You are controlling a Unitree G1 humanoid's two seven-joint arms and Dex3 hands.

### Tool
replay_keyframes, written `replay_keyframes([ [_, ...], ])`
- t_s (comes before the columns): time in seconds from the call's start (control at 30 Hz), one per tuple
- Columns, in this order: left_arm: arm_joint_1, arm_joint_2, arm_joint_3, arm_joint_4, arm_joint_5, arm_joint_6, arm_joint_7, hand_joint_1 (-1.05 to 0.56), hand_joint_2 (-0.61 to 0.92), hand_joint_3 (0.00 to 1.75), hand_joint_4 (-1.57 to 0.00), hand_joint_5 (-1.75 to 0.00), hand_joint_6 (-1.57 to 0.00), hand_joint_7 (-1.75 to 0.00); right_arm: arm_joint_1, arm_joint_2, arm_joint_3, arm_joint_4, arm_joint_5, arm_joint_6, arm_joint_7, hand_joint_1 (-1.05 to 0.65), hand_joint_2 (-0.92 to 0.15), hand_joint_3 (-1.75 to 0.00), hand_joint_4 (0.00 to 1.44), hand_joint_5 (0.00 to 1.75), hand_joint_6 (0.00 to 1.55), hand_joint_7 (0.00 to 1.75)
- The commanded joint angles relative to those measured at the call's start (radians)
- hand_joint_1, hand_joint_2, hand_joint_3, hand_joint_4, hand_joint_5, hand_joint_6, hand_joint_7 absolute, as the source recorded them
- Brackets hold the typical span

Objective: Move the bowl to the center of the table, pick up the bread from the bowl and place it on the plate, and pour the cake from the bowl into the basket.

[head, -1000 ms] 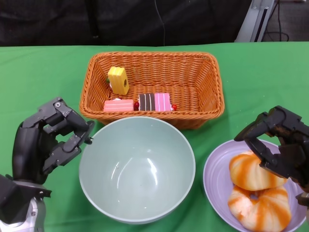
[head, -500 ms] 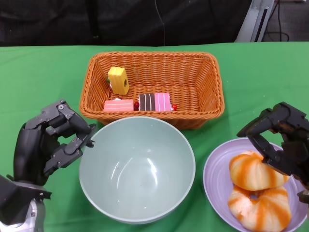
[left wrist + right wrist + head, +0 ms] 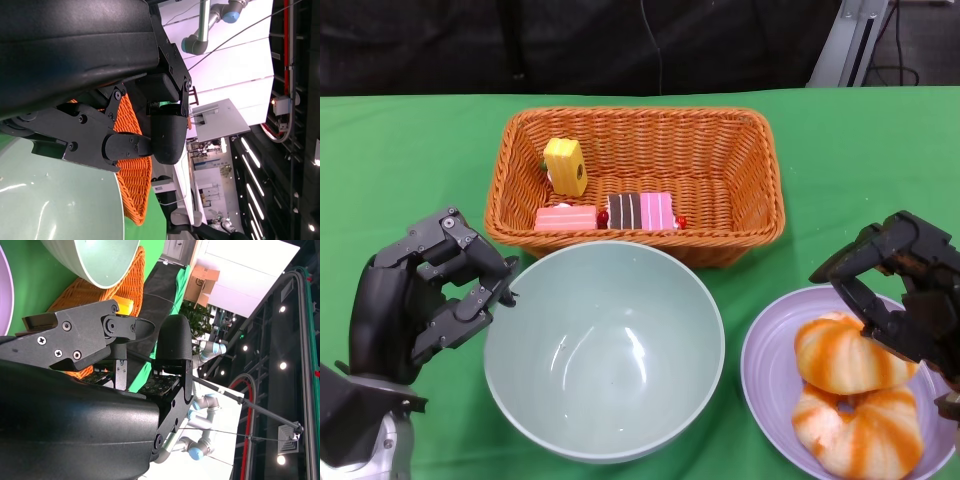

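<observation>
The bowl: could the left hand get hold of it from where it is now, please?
Probably yes. The left hand sits just beside the bowl, its fingertips about at the rim, with nothing between them. The basket stands behind the bowl, off that side.

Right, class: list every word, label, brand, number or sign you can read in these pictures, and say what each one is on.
None can be read.
Basket, bowl, plate, bread and cake pieces: no lettering shows.
Both hands, left and right: no markings show.
Cardboard box in the right wrist view: any print is too small to read.
</observation>
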Motion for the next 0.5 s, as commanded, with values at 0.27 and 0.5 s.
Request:
replay_keyframes([
  [0.27,-0.009,0.002,0.019,-0.007,-0.007,0.017,0.001,-0.08,0.87,0.41,-0.79,-1.67,-0.80,-1.41,-0.020,-0.001,-0.011,0.002,0.018,0.008,-0.001,-0.12,-0.92,-0.37,0.74,1.30,0.58,1.27],
  [0.5,-0.010,0.000,0.024,-0.009,-0.006,0.016,-0.001,-0.07,0.88,0.42,-0.78,-1.67,-0.80,-1.41,-0.019,-0.003,-0.012,0.001,0.020,0.012,0.002,-0.11,-0.92,-0.38,0.73,1.30,0.59,1.25],
])
